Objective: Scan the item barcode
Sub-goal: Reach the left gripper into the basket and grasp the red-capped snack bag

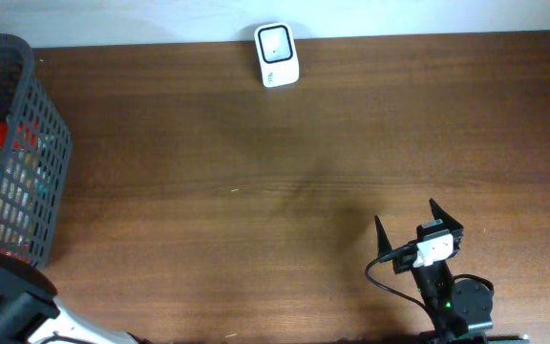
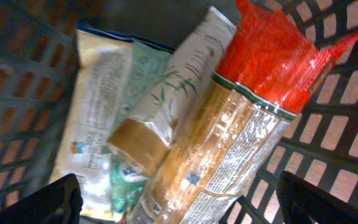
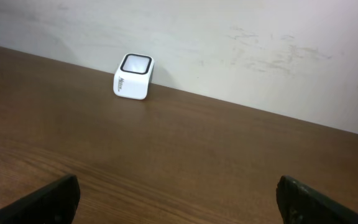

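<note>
Downward, left hand [image 2: 182, 202] (fingers [image 2: 36, 202] spread) points — into basket [image 2: 331, 127].

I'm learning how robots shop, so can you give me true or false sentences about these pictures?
The small white box scanner stands on the brown wooden table by the wall. True.
The dark plastic mesh basket is empty. False: a red-topped clear packet and others lie inside.
The right end effector is open and holds nothing. True.
The left end effector grips the brown-capped tube. False: it is open; the brown-capped tube lies ungripped.
</note>
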